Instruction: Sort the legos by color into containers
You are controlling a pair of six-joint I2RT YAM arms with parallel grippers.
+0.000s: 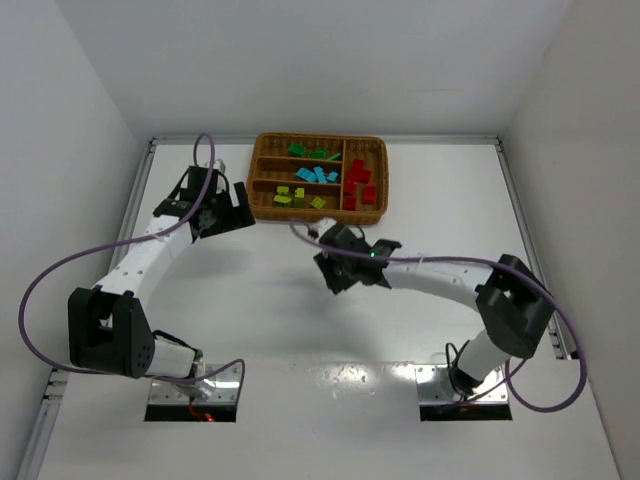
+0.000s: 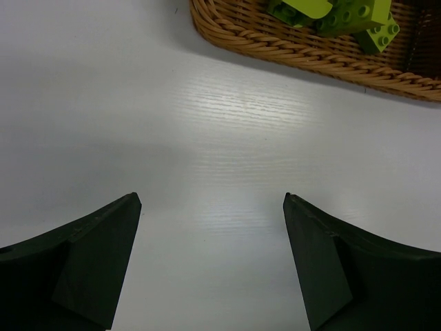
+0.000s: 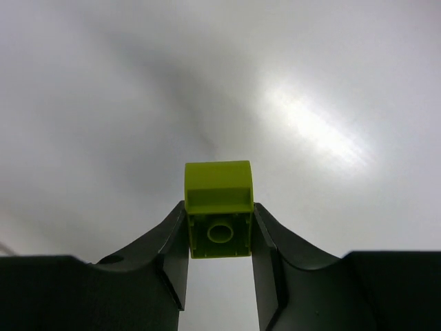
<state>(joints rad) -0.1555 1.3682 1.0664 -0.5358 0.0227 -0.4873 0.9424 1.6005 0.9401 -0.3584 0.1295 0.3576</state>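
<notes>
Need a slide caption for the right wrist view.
Right gripper shut on a yellow-green lego, white table behind.

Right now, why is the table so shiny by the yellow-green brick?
Right wrist view: light glare on the glossy table, blurry, with a soft grey shadow upper left; the brick between the fingers is sharp. Left wrist view: milder glare beside the wicker tray. Top view: shine near the arm bases.
</notes>
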